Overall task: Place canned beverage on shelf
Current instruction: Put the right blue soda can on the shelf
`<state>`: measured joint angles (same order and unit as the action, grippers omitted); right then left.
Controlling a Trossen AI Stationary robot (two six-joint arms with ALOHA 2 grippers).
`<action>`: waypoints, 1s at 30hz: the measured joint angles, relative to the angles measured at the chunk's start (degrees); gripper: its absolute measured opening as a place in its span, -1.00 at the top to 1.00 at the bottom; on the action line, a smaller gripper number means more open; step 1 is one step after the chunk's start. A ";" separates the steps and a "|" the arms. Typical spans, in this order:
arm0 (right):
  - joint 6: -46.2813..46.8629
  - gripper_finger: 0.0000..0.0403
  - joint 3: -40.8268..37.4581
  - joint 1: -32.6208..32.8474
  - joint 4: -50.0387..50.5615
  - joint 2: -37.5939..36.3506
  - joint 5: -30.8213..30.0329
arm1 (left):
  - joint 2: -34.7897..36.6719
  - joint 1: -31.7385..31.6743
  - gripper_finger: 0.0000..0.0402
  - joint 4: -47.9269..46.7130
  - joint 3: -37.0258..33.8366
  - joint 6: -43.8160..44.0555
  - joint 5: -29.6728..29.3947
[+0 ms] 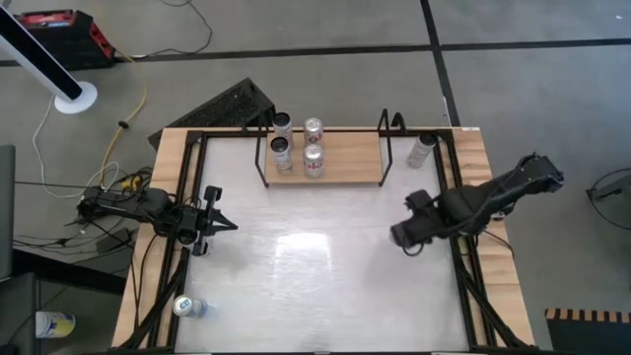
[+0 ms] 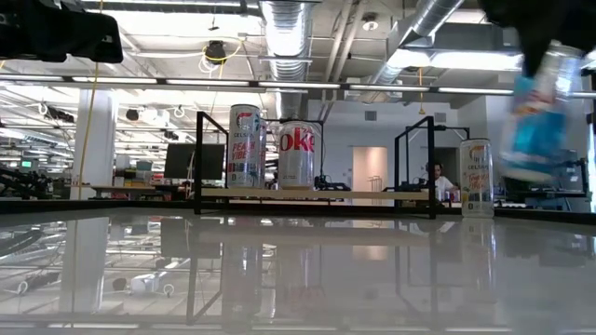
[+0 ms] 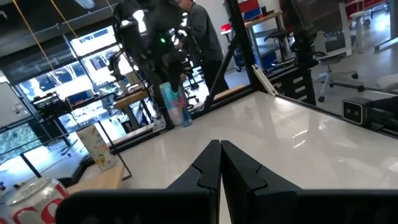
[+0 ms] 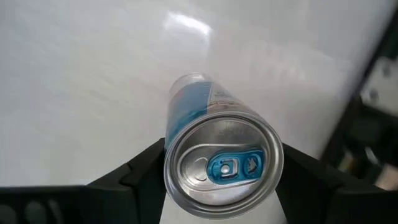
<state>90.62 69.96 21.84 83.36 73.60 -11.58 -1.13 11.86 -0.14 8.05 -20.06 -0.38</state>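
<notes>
White and glossy, the desk [image 1: 325, 286] fills the middle of the high view, edged with wood strips and black rails; grey floor lies all round it, and the low view looks past it into a bright workshop.

At the upper middle of the high view the shelf [image 1: 345, 158] sits against the desk's far edge. Four cans [image 1: 313, 148] crowd its left half, so the right half of the board is bare, which is likely where the next can belongs. Black wire ends close off both sides, so the approach is best made from the front or from above.

At the left of the high view the left arm waits by the rail, its left claw [image 1: 225, 224] pinched shut on nothing, tips pointing inward.

At the right of that view, the right claw [image 1: 409, 237] hangs just inside the rail. The right wrist view shows a blue can [image 4: 217, 158] seated between its two fingers, lid toward the camera; the jaws stand partly apart and flank its sides. In the low view this can rides tilted at the upper right, clear of the surface. The grip looks usable, though I cannot tell how firm it is.

Another can [image 1: 422, 150] stands just right of the shelf's end frame, near the carry path, and one more lies at the lower left [image 1: 185, 307], well out of the way. Open desk lies between claw and shelf.
</notes>
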 joint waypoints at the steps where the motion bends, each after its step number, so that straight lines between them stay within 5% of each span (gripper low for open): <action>1: -2.24 -0.31 1.78 -1.38 -0.06 0.86 -1.20 | 0.00 0.00 1.00 -0.01 0.00 -0.26 0.00; 9: -30.54 -0.31 17.51 -15.48 -3.06 12.75 -5.78 | 0.00 0.02 1.00 0.00 0.00 -0.29 0.00; 20: -68.85 -0.31 39.66 -36.98 -3.65 30.24 -3.67 | 0.00 0.00 1.00 -0.44 0.00 -0.30 0.00; 30: -92.24 -0.31 54.29 -50.13 -2.98 42.46 -0.89 | 0.02 0.00 1.00 -1.88 0.02 -0.29 0.00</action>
<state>-1.62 124.25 -28.30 80.38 116.06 -12.47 -1.10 11.86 -2.02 8.07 -20.35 -0.38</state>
